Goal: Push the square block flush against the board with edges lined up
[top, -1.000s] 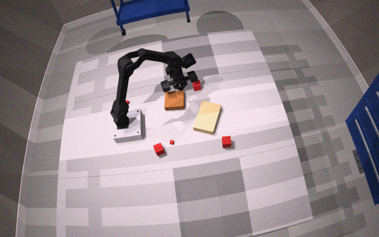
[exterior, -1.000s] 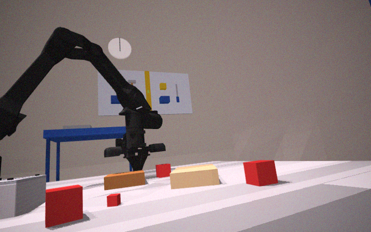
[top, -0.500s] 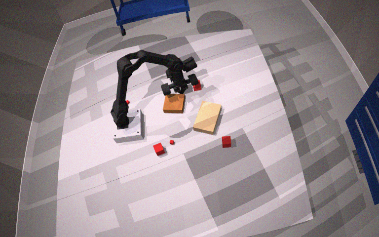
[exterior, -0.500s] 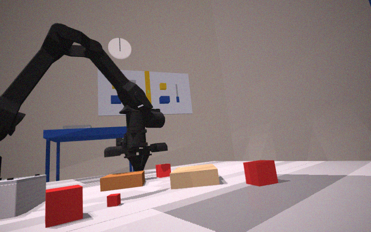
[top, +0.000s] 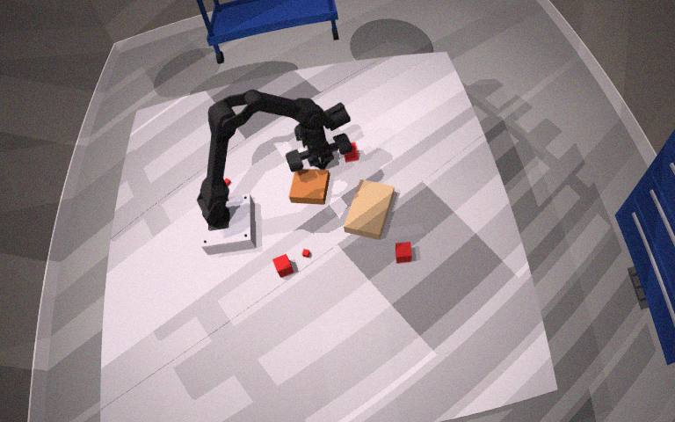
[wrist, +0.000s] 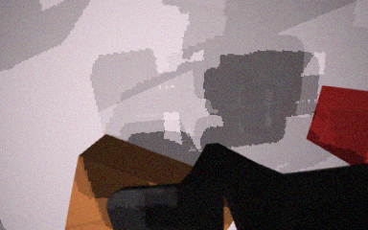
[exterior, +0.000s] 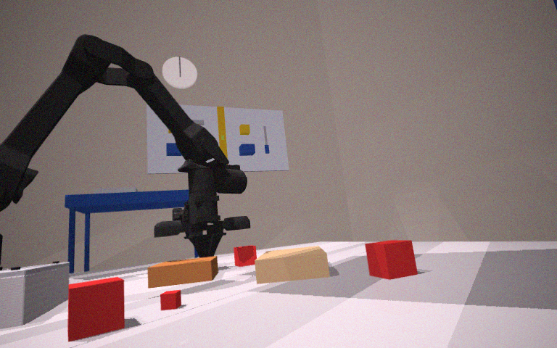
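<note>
The orange square block (top: 309, 186) (exterior: 183, 272) (wrist: 74, 206) lies flat on the table, left of the board in the top and exterior views. The tan rectangular board (top: 369, 206) (exterior: 291, 267) lies flat. A strip of table separates block and board, and their sides are turned at different angles. My gripper (top: 321, 164) (exterior: 206, 253) is shut and empty, pointing down at the block's far side in the top view. Its fingertips are low, partly hidden behind the block in the exterior view. Whether they touch the block cannot be told. In the wrist view the black fingers cover part of the block.
A red cube (top: 351, 152) (exterior: 245, 255) (wrist: 340, 122) stands close right of the gripper. Another red cube (top: 403, 251) (exterior: 390, 259) stands beyond the board's near end. A larger red cube (top: 282, 265) (exterior: 96, 309) and a small one (top: 306, 252) (exterior: 170, 299) stand near the arm's base (top: 228, 243).
</note>
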{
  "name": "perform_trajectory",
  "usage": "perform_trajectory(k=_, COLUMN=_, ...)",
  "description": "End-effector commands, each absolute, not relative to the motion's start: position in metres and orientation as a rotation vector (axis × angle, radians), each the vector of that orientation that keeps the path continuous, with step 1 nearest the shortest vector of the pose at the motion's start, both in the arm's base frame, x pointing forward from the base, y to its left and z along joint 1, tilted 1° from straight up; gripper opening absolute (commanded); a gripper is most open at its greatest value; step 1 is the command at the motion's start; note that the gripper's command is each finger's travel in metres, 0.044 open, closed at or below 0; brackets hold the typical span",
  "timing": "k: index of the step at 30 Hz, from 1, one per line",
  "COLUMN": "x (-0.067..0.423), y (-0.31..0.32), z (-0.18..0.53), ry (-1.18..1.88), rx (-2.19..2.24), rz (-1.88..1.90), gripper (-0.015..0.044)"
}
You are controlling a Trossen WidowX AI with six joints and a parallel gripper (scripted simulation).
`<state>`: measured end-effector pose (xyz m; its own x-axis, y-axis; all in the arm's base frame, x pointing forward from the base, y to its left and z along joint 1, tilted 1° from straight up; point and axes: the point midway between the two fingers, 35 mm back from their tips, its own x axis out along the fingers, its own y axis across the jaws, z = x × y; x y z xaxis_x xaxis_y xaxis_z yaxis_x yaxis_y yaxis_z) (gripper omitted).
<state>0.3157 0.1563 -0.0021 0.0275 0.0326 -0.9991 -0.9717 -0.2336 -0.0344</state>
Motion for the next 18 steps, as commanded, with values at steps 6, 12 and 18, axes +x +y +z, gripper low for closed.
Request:
perform_trajectory(k=6, x=0.315, y=0.171, z=-0.001, ry=1.045, rx=-1.373, rz=1.365, gripper=0.0)
perform_trajectory(k=12, x=0.313, y=0.181, z=-0.001, ry=1.045, rx=-1.373, rz=1.366, gripper=0.0)
perform_trajectory(k=18, x=0.312, y=0.191, z=-0.001, ry=1.044, rx=-1.372, rz=1.366, gripper=0.0)
